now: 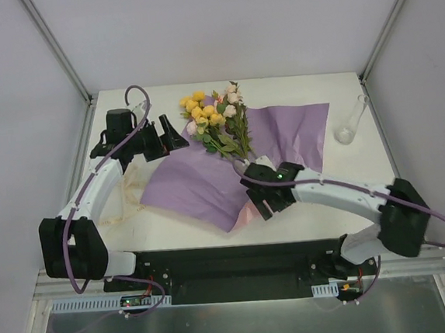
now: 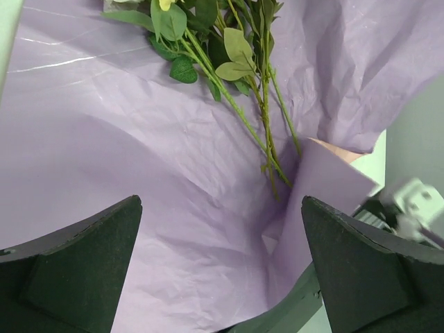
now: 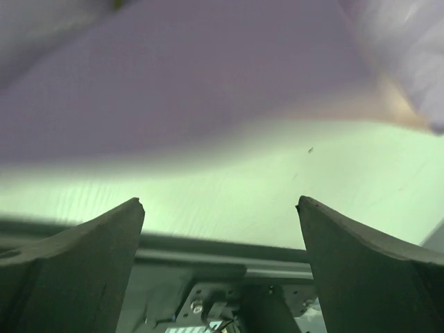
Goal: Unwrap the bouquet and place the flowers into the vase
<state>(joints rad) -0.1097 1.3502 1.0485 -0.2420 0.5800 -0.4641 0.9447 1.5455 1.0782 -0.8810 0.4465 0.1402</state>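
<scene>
Purple paper (image 1: 193,186), yellow, pink & cream flowers (image 1: 209,115) w/ green stems (image 2: 266,118), clear vase (image 1: 350,124), white table (image 1: 177,229)

Both arms — the left arm (image 1: 92,189) and the right arm (image 1: 342,191) — are built of smooth white links joined by blocky black housings. A purple cable (image 1: 132,88) runs along each, looping free in places. A small green light (image 1: 280,175) glows near the right wrist. The jaws are matte black wedges with pointed tips.

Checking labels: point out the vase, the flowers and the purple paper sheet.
vase (image 1: 348,130), top view, wide glass base.
flowers (image 1: 200,111), top view, yellow blooms.
purple paper sheet (image 1: 189,185), top view, flat near-left part.
</scene>
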